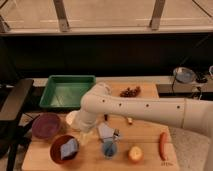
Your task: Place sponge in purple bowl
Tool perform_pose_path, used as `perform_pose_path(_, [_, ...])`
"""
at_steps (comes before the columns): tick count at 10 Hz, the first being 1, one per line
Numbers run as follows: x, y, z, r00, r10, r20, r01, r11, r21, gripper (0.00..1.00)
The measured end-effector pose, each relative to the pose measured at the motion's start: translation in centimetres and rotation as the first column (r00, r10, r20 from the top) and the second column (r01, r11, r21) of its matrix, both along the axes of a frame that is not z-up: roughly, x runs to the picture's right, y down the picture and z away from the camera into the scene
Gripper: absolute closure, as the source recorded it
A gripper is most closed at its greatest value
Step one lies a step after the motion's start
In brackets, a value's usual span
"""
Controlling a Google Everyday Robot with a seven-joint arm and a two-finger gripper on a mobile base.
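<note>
One sponge (69,148), two bowls: which holds it? (Student)

Sponge: a light-blue block lying in the orange-red bowl (56,152) at the near left, apparently a little tilted against the bowl's inside. It is not yet in the purple bowl (46,125), which stands just beyond and to the left, the two rims close together. (Tutor)

How should it handle? (Student)

By its look it is light and soft, yielding under pressure, neither fragile nor slippery. A firm squeeze should do no harm. Take hold from above, across the shorter width of the block, with the fingertips kept inside the bowl's rim. A light bowl may shift if the rim is nudged. (Tutor)

Gripper (86,135)? (Student)

It hangs low at the end of the white arm (135,107), just right of the orange-red bowl's far rim, jaws spread and nothing between them. A white cup (73,118) is beside it on the left. A grey-blue folded piece (106,131) and a small blue cup (109,148) lie to its right and could be mistaken for the sponge. The green tray (67,92) stands at the far left. (Tutor)
</note>
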State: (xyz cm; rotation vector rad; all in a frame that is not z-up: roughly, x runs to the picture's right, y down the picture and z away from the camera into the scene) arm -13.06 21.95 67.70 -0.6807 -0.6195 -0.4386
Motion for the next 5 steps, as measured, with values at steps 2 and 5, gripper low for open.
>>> perform_pose_path(2, [-1.5, 1.9, 0.6, 0.999, -0.035, 0.011, 0.035, 0.9992, -0.022, 0.35])
perform_pose_path(5, [-2.3, 3.6, 1.1, 0.998, -0.063, 0.029, 0.064, 0.9968, -0.047, 0.35])
